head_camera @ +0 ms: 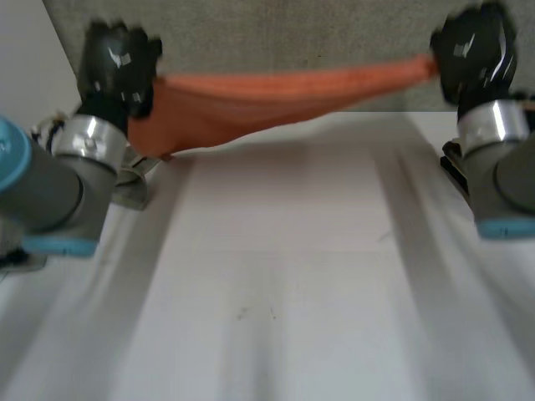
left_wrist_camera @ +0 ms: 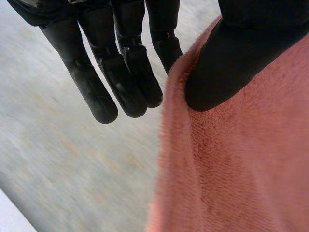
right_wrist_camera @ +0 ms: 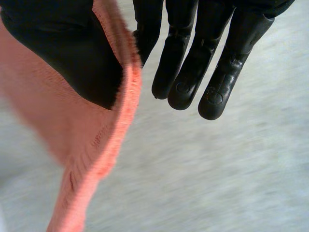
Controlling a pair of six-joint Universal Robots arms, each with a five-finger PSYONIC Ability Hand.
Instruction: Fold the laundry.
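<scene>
An orange cloth (head_camera: 267, 96) hangs stretched between my two hands above the far edge of the white table (head_camera: 276, 276), sagging more toward the left. My left hand (head_camera: 121, 67) pinches one end of it. In the left wrist view its thumb (left_wrist_camera: 236, 63) presses the cloth (left_wrist_camera: 241, 169) against the side of its straight fingers (left_wrist_camera: 116, 72). My right hand (head_camera: 475, 50) holds the other end, which is pulled into a narrow strip. In the right wrist view the thumb (right_wrist_camera: 72, 53) clamps the cloth's edge (right_wrist_camera: 82, 130) beside the straight fingers (right_wrist_camera: 193, 63).
A grey wall rises beyond the table's far edge, behind both hands. A grey cloth lies at the table's left under the left arm, and folded dark cloth (head_camera: 456, 167) at the right edge.
</scene>
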